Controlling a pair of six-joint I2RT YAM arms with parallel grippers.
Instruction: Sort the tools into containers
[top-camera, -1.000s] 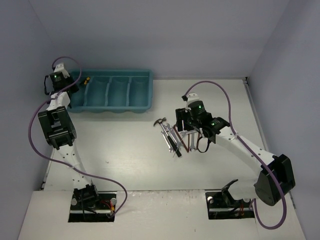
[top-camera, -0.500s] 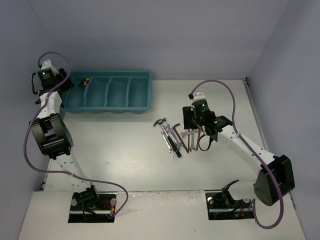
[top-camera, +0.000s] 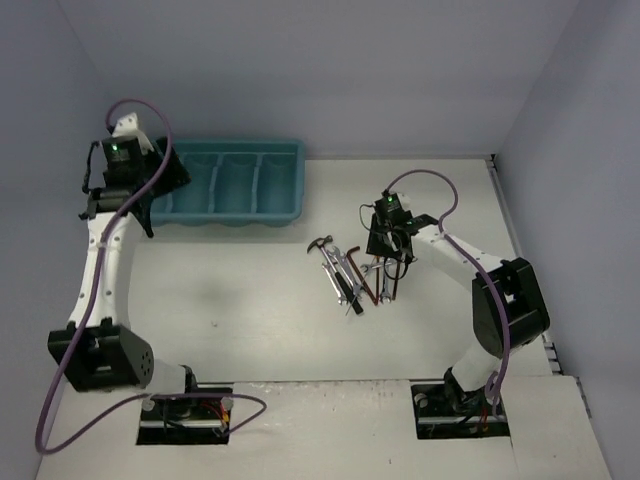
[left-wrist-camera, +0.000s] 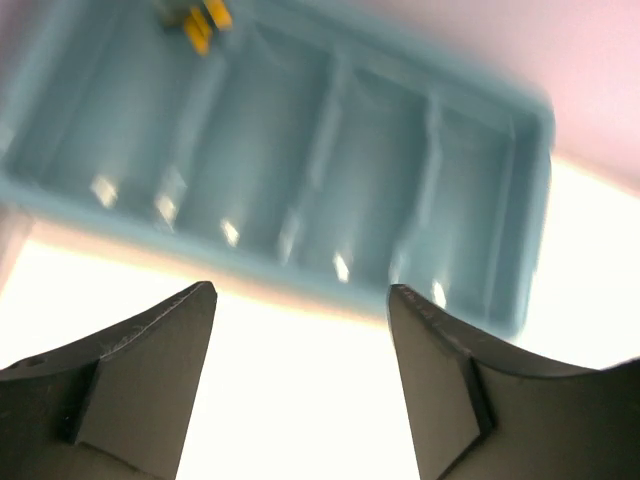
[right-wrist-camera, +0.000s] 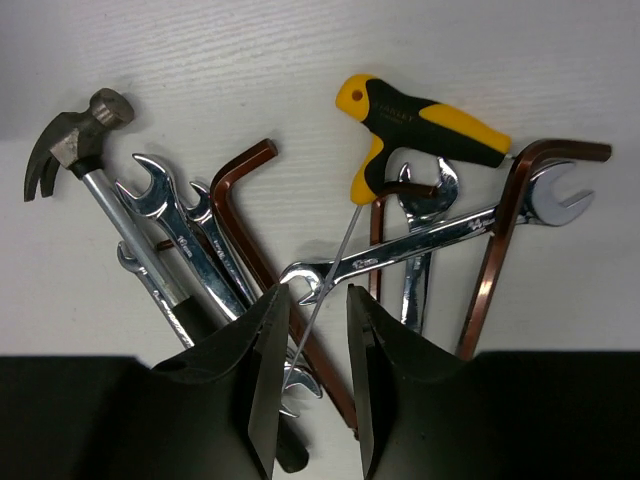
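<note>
The tools lie in a heap (top-camera: 350, 272) on the white table, right of centre. In the right wrist view I see a small hammer (right-wrist-camera: 75, 140), silver wrenches (right-wrist-camera: 172, 222), dark red L-shaped keys (right-wrist-camera: 500, 250) and a yellow-and-black handled driver (right-wrist-camera: 430, 120). My right gripper (right-wrist-camera: 318, 300) (top-camera: 386, 252) hangs low over the heap. Its jaws are narrowed on either side of the driver's thin shaft, with a gap still showing. My left gripper (left-wrist-camera: 300, 290) (top-camera: 150, 195) is open and empty above the table, just in front of the teal tray (left-wrist-camera: 530, 200) (top-camera: 285, 190). One yellow-and-black piece (left-wrist-camera: 200, 22) lies in the tray's end compartment.
The tray stands at the back left against the wall corner. The left arm's wrist covers the tray's left end in the top view. A purple cable loops over each arm. The table's right edge (top-camera: 510, 230) runs close to the right wall.
My left gripper has opened wide and risen higher. My right gripper has shifted over the heap and its jaws have narrowed.
</note>
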